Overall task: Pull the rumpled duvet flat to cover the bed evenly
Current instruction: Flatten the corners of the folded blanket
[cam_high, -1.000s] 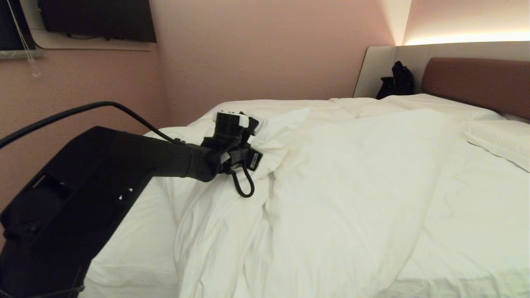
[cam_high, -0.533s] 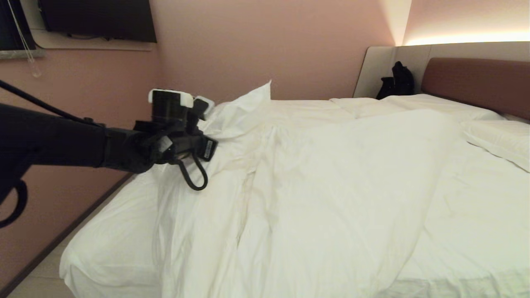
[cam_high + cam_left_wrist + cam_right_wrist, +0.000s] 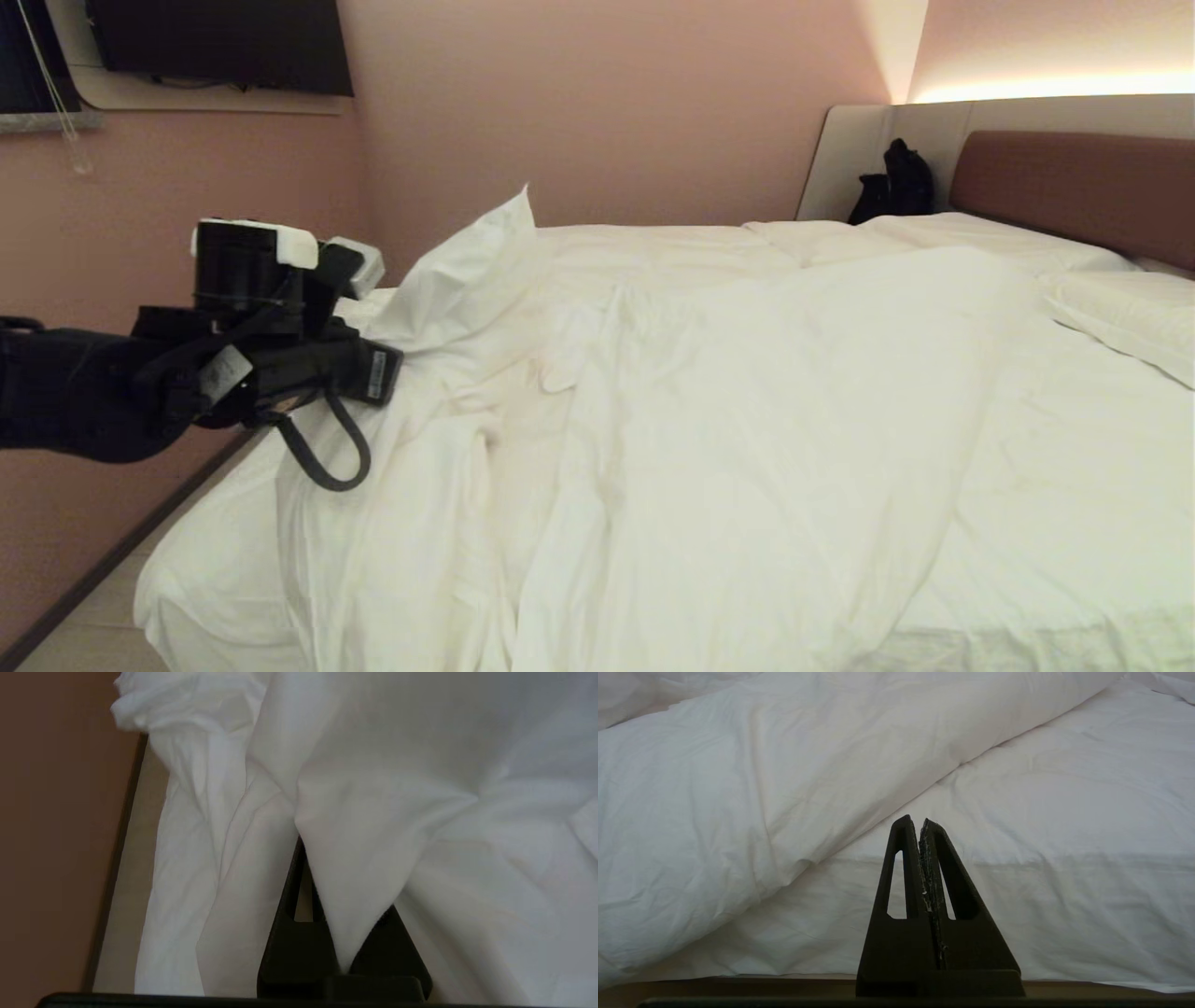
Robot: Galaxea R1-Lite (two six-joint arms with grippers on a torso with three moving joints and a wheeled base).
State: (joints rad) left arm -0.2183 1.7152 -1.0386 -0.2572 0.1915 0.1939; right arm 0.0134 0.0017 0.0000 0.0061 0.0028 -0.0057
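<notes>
- The left gripper (image 3: pixel 378 369) has swung well out toward the pink wall (image 3: pixel 140 233) in the last second, off the middle of the mattress and toward the bed's (image 3: pixel 187 597) left edge.
- Its jaws stay clamped on a fold of the duvet (image 3: pixel 747 420); the left wrist view shows white cloth pinched tight between the two fingers (image 3: pixel 299 947).
- The duvet has followed: the held corner now stands up in a peak beside the gripper, and the cloth trails back across the left side of the bed.
- The bulk of it is still heaped in a ridge down the middle, with bare sheet (image 3: pixel 1074 523) showing on the right, toward the pillow (image 3: pixel 1130 317).
- So the left side is gaining cover, but the spread is not even yet, I'd say.
- The right gripper (image 3: pixel 921 826) is parked low in front of the mattress edge, jaws together, holding nothing.
</notes>
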